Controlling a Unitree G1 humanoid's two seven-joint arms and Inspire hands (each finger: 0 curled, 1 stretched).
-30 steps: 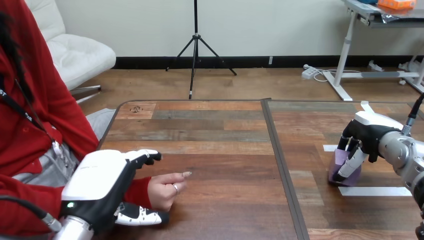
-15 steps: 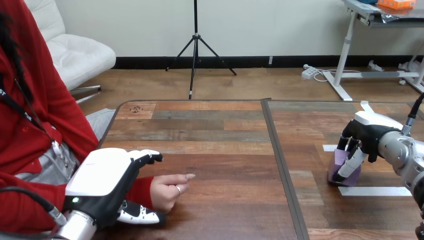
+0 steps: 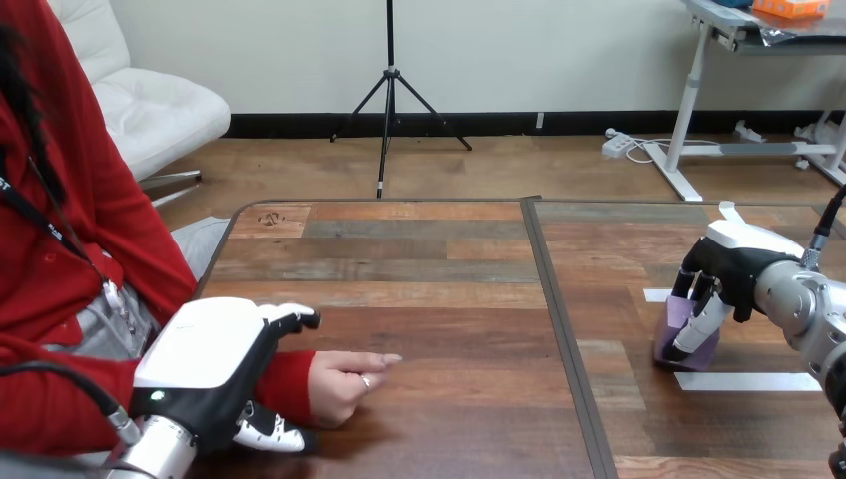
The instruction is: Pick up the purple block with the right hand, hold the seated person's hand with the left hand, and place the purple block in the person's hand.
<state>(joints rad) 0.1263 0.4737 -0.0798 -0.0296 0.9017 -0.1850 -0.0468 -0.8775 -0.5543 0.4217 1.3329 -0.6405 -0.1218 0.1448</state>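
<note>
Closest to me, my left hand (image 3: 205, 369) lies over the red-sleeved wrist of the person, low at the left side of the table (image 3: 449, 299), and I cannot tell if it grips the wrist or only touches it. Just beyond it the person's hand (image 3: 344, 384) rests on the wood, loosely closed, with one finger pointing to the right. Farther away, at the right side, my right hand (image 3: 733, 264) has its fingers curled down around the purple block (image 3: 673, 344), which stands on the table near a strip of white tape (image 3: 748, 381), well apart from the person's hand.
</note>
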